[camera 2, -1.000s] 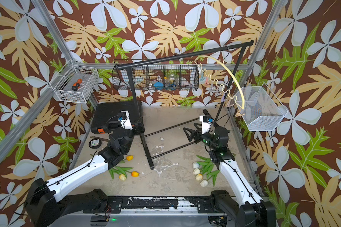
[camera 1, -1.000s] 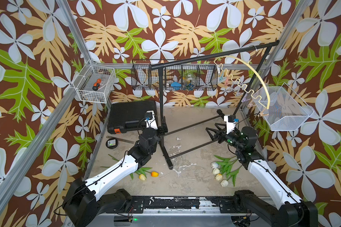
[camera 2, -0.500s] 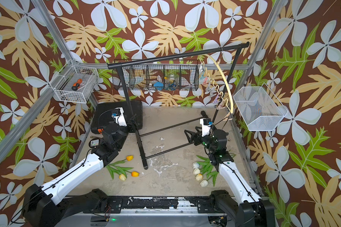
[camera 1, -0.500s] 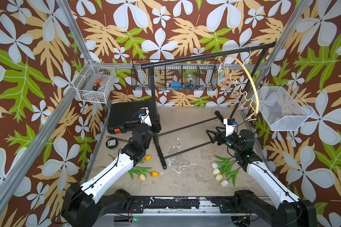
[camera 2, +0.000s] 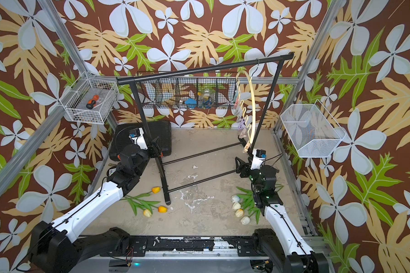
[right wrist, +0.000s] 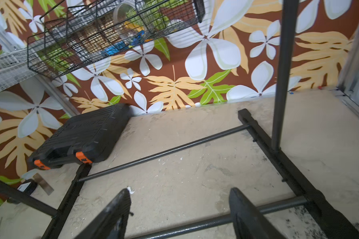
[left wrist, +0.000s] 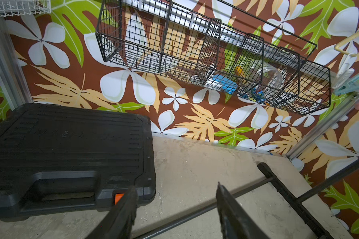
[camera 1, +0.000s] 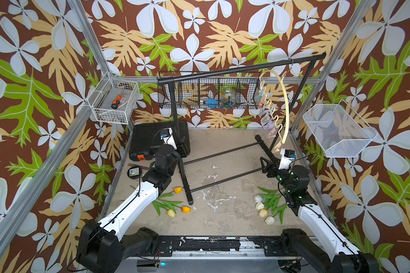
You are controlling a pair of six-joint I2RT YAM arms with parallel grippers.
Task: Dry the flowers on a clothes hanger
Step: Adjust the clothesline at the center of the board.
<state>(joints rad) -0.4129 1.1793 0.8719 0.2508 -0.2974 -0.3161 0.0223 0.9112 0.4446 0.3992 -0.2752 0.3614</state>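
Observation:
Orange-yellow flowers (camera 1: pixel 175 205) (camera 2: pixel 155 190) lie on the floor under my left arm. White flowers (camera 1: pixel 263 205) (camera 2: pixel 238 208) lie beside my right arm. The cream clothes hanger (camera 1: pixel 285 99) (camera 2: pixel 253 111) hangs by its hook from the right end of the black rack bar, with pastel clothespins (camera 1: pixel 266 118) dangling; its tip (left wrist: pixel 350 47) shows in the left wrist view. My left gripper (camera 1: pixel 184 147) (camera 2: pixel 156 147) (left wrist: pixel 176 186) is open and empty, low beside the rack's left post. My right gripper (camera 1: pixel 264 164) (camera 2: pixel 239 165) (right wrist: pixel 179 191) is open and empty above the rack's lower floor bar.
The tall black garment rack (camera 1: pixel 234 69) stands across the floor with two floor bars (camera 1: pixel 223 179). A black tool case (camera 1: pixel 149 139) lies at the back left. A black wire basket (camera 1: pixel 208 94) and white baskets (camera 1: pixel 114 101) (camera 1: pixel 336 132) hang on the walls.
The garment rack has shifted to the left and the hanger has swung with it. My left gripper has moved left along with the post. Both grippers' jaws have narrowed somewhat.

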